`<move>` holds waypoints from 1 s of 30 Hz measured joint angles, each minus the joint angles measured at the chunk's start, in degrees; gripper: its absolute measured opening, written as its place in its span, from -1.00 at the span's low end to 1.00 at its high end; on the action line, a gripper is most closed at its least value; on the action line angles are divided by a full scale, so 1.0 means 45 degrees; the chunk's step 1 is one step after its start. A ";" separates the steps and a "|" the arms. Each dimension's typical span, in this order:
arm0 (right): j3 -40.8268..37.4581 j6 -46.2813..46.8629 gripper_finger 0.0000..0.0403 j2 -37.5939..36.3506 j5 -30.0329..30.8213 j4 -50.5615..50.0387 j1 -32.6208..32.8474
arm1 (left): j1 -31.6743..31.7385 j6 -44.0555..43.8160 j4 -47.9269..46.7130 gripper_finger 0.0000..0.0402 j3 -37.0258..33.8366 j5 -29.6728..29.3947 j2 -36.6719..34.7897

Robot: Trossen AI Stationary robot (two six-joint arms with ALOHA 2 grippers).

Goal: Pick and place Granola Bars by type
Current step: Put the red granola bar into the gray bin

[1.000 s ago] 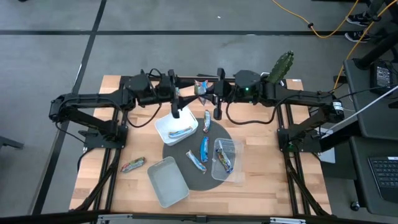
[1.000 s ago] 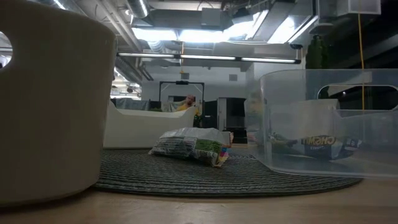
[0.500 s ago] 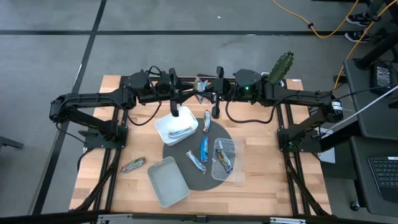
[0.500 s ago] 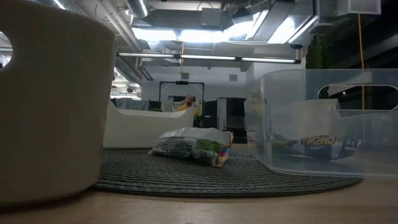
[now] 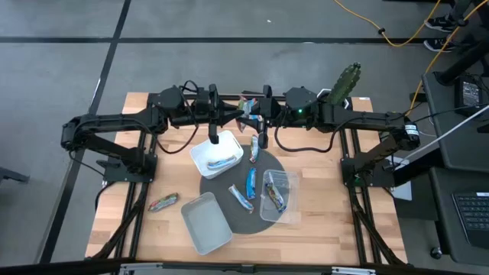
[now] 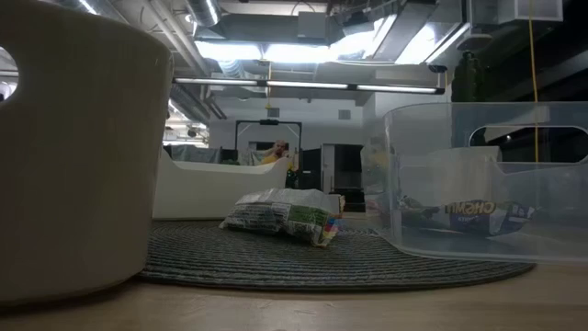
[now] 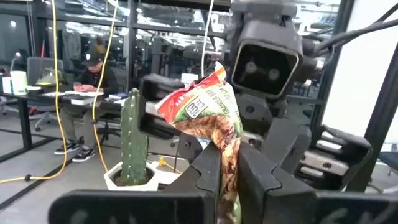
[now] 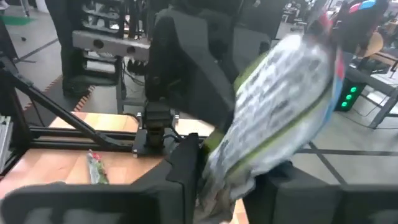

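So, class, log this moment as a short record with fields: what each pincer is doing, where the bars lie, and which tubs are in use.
left pincer: shut on red-brown granola bar, held up at the table's back centre
right pincer: opening on the same bar, facing the left one
white tub: one blue bar inside
clear tub: bar inside
grey tub: no bars visible
round mat: three bars loose on it
bar off mat: on wood, left side
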 joint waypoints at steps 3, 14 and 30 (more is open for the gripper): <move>-0.0029 -0.0055 -0.34 -0.0216 0.0181 -0.0693 0.0099 | 0.0199 0.0084 -0.0300 -0.90 0.0000 0.0033 -0.0449; -0.0053 0.1477 0.08 -0.3142 0.3937 -0.6520 0.0152 | 0.0161 0.0335 -0.3199 -0.91 0.0053 -0.0536 -0.3546; -0.0054 0.0647 0.10 -0.4210 0.4418 -0.8151 0.0152 | -0.4616 -0.4888 -0.6410 -0.91 0.0039 -0.2025 -0.2407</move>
